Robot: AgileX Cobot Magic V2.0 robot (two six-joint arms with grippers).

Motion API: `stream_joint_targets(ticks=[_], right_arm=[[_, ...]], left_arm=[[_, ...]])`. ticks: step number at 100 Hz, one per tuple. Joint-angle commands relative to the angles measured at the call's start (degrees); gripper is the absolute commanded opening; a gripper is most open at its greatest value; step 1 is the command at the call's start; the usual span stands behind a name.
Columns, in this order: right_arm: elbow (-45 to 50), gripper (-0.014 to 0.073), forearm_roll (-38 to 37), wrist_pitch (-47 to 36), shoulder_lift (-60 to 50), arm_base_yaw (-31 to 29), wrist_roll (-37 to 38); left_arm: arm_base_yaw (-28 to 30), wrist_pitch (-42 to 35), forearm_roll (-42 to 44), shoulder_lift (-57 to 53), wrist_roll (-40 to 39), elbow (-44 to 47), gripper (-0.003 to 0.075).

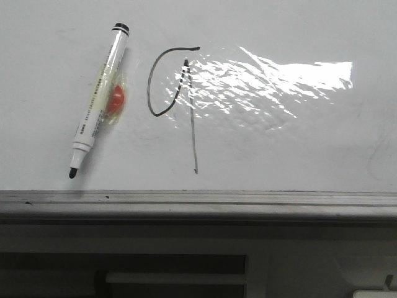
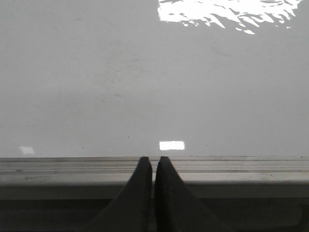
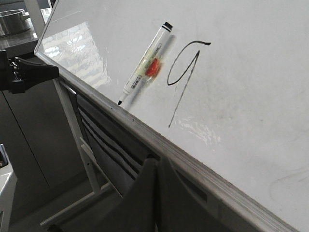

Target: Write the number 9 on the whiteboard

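Note:
The whiteboard (image 1: 298,143) fills the front view, with a grey metal ledge (image 1: 198,205) along its bottom edge. The number 9 (image 1: 193,118), a thin black loop with a long stem, is drawn left of the glare patch; it also shows in the right wrist view (image 3: 182,92). A white marker (image 1: 99,99) with a black tip sticks to the board left of the 9, over an orange-red magnet (image 1: 115,99); it shows in the right wrist view too (image 3: 145,65). My left gripper (image 2: 153,160) is shut and empty at the ledge. My right gripper (image 3: 157,162) is shut and empty below the ledge.
The board (image 3: 251,96) stands on a white metal frame (image 3: 77,135) with dark slats under the ledge. A dark clamp-like part (image 3: 29,72) sticks out beside the board's edge. A metal pot (image 3: 12,19) stands on a counter behind.

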Motion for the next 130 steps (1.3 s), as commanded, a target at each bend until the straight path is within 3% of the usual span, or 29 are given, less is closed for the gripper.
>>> stream_joint_targets(ticks=[1,44,60,67,84,93,106,119,130], right_arm=[[-1.6,-0.0062,-0.5,-4.2,0.5,0.0,-0.2],[-1.6,-0.0062,-0.5,-4.2,0.5,0.0,-0.2],[-1.4,-0.0062,-6.8,-8.6,0.5,-2.5,-0.2],[-0.6,-0.0062,-9.5,-14.7,0.5,-6.0,-0.2],[4.5,-0.0062,-11.5,-39.1,0.5,-20.3,0.2],[7.3,-0.0062,-11.8,-46.1,0.5,-27.5,3.0],[9.2,-0.0062,-12.8,-43.4,0.3,-35.8,6.3],[12.5,-0.0062,-17.2,-39.6,0.2,-42.8,14.3],[12.4,-0.0062,-20.0,-28.3,-1.3,-46.5,18.4]], left_arm=[[0.1,-2.5,0.2,-1.6,-0.5,1.2,-0.002],[0.1,-2.5,0.2,-1.6,-0.5,1.2,-0.002],[0.1,-2.5,0.2,-1.6,-0.5,1.2,-0.002],[0.1,-2.5,0.2,-1.6,-0.5,1.2,-0.002],[0.1,-2.5,0.2,-1.6,-0.5,1.2,-0.002],[0.1,-2.5,0.2,-1.6,-0.5,1.2,-0.002],[0.1,-2.5,0.2,-1.6,-0.5,1.2,-0.002],[0.1,-2.5,0.2,-1.6,-0.5,1.2,-0.002],[0.1,-2.5,0.1,-1.6,-0.5,1.2,-0.002]])
